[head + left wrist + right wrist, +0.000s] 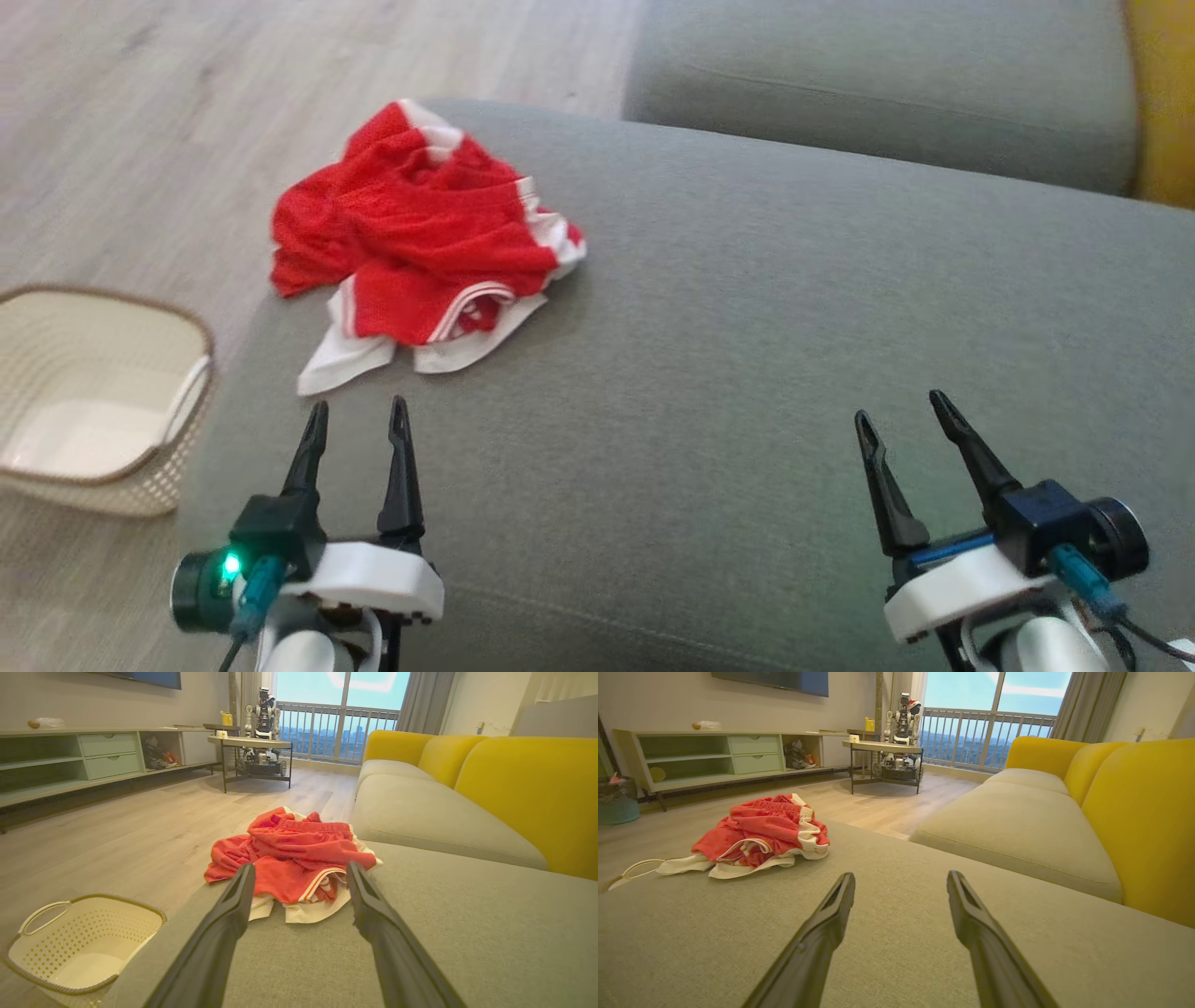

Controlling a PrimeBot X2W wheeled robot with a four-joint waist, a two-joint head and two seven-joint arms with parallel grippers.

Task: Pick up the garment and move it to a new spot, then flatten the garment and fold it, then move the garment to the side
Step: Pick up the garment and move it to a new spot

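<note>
The garment (pixel 425 243) is a crumpled red mesh piece with white trim, lying in a heap at the left edge of the grey sofa cushion (pixel 747 373). My left gripper (pixel 359 420) is open just short of its near white hem, fingers pointing at it, nothing between them. In the left wrist view the garment (pixel 294 858) sits right beyond the left gripper (pixel 299 872). My right gripper (pixel 901 415) is open over bare cushion, far to the right of the heap. In the right wrist view the garment (pixel 761 835) lies to the upper left of the right gripper (pixel 901 884).
A cream perforated basket (pixel 93 392) stands on the wooden floor left of the cushion, also seen as the basket (pixel 79 942). A second grey seat (pixel 887 84) with yellow backrests (pixel 528 793) lies beyond. A side table (pixel 882 746) with a robot on the floor behind it stands far off.
</note>
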